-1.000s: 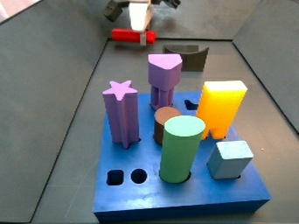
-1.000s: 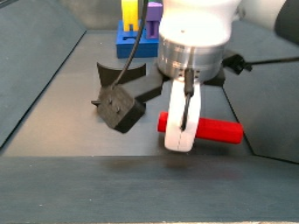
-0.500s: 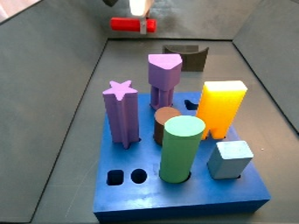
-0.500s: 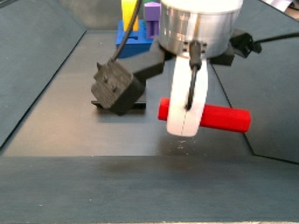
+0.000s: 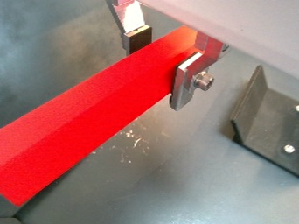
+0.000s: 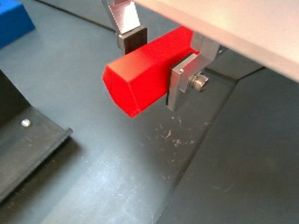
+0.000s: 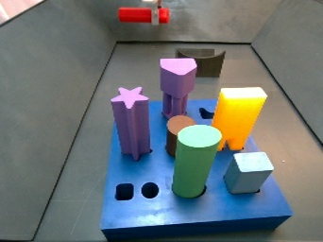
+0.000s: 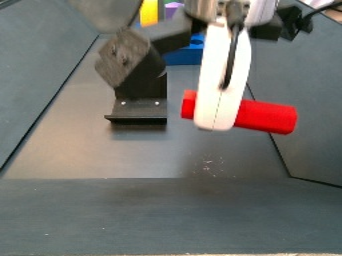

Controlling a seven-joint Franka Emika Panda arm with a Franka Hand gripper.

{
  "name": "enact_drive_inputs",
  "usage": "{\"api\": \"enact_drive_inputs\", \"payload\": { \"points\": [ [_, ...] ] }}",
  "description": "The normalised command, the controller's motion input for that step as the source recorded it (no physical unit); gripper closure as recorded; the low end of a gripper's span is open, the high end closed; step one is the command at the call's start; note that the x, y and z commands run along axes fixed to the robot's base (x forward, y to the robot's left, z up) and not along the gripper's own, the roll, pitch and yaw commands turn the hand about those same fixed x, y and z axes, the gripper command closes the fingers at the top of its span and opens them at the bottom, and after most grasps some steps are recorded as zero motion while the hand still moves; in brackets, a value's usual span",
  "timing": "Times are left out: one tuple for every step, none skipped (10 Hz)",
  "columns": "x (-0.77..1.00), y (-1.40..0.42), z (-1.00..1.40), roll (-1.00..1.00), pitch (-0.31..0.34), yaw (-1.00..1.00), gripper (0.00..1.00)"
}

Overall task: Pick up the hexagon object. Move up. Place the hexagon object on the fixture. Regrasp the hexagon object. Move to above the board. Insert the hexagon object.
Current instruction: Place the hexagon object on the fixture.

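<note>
The hexagon object (image 5: 105,96) is a bright red bar held level in the air, well above the grey floor; it also shows in the other wrist view (image 6: 142,70) and both side views (image 7: 136,14) (image 8: 254,113). My gripper (image 5: 166,52) is shut on it near one end, silver fingers (image 6: 184,77) pressed on its two sides. The fixture (image 8: 130,72), a dark notched block, stands on the floor beside and below the bar, also visible in a wrist view (image 5: 271,118). The board (image 7: 190,203) is a blue slab far from the gripper.
On the board stand a purple star column (image 7: 128,123), a purple column (image 7: 177,85), a brown cylinder (image 7: 180,132), a green cylinder (image 7: 197,161), a yellow block (image 7: 240,115) and a pale blue cube (image 7: 250,172). Grey walls ring the floor.
The gripper has risen straight up with the red bar in it, from near the floor to well above it. The fixture and board have not moved.
</note>
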Motion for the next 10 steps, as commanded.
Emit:
{"api": "enact_drive_inputs", "payload": {
  "points": [
    [-0.02, 0.00, 1.00, 0.06, 0.081, 0.00, 1.00],
    [-0.03, 0.00, 1.00, 0.06, 0.086, 0.00, 1.00],
    [-0.03, -0.01, 1.00, 0.07, 0.092, 0.00, 1.00],
    [-0.02, -0.01, 0.90, 0.08, 0.097, 0.01, 1.00],
    [-0.02, -0.01, 0.78, 0.08, 0.101, 0.01, 1.00],
    [-0.01, -0.01, 0.63, 0.09, 0.109, 0.02, 1.00],
    [-0.01, -0.01, 0.51, 0.09, 0.117, 0.02, 1.00],
    [0.00, -0.01, 0.39, 0.09, 0.125, 0.02, 1.00],
    [0.00, 0.00, 0.24, 0.07, 0.124, 0.02, 1.00],
    [0.88, -1.00, 0.17, 0.01, 0.024, 1.00, 1.00]
  ]
}}
